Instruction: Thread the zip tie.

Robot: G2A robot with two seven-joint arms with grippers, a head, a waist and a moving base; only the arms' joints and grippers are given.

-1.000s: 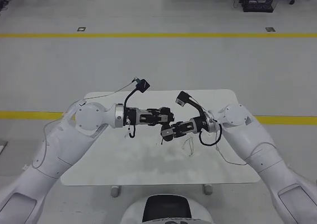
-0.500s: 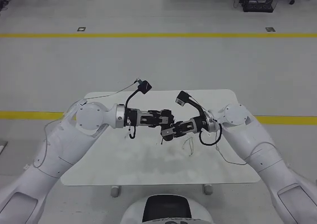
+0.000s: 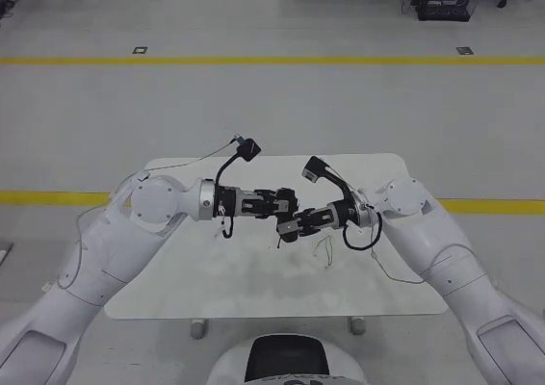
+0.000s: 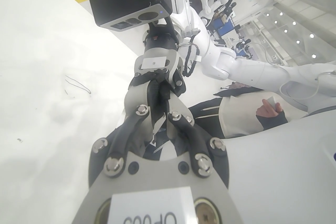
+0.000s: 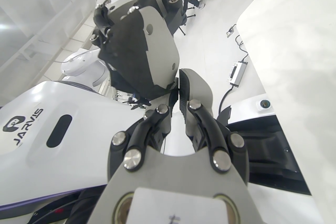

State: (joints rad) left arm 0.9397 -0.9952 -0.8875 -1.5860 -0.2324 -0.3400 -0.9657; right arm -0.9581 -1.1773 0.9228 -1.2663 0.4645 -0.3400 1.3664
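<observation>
My left claw (image 4: 156, 116): fingers drawn narrow and pinched on a pale strip of the zip tie (image 4: 159, 123), low in the middle of the left wrist view.
My right claw (image 5: 179, 93): pads almost together, nipping a thin strip at mid-frame of the right wrist view. The other claw's black-taped fingertip is just beside it, up and to the left.
Where they meet: tip to tip in the middle of the top view, above the counter (image 3: 205, 279), the left one slightly higher in the frame.
The zip tie: between my two claws, off the counter. I cannot tell which end each one has.
The loose strands (image 3: 325, 251): a few thin wiry pieces lying on the counter, just right of and below my claws in the top view, apart from both.
The counter: white with rounded corners, centre of the top view.
The floor: grey, with a yellow line (image 3: 272, 60) across the upper part of the top view.
</observation>
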